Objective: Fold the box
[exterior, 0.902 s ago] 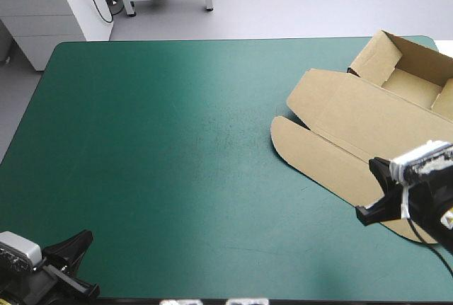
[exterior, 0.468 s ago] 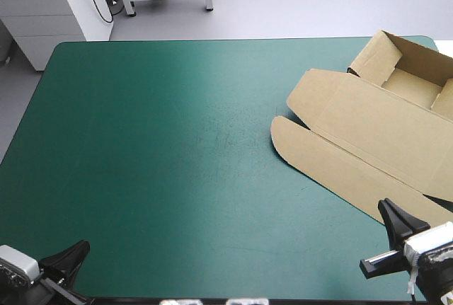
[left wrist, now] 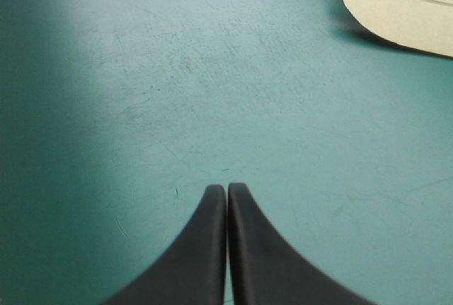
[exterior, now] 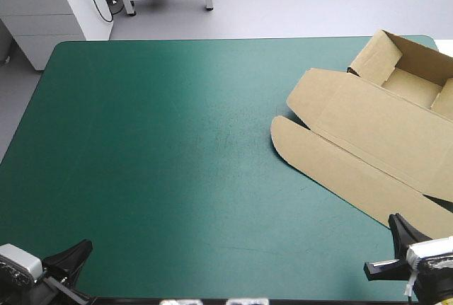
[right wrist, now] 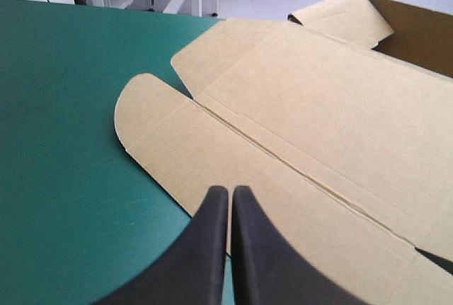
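Left pincer [left wrist: 226, 189] at seven o'clock and right pincer [right wrist: 231, 190] at five sat clenched and empty, seemingly parked off the box [exterior: 368, 128], an open tray with lid flat at two o'clock on the tabletop [exterior: 163, 142].

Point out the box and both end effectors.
box [exterior: 375, 128], high view, flat lid panel
right end effector [right wrist: 229, 190], right wrist view, between shut fingertips
left end effector [left wrist: 226, 189], left wrist view, between shut fingertips
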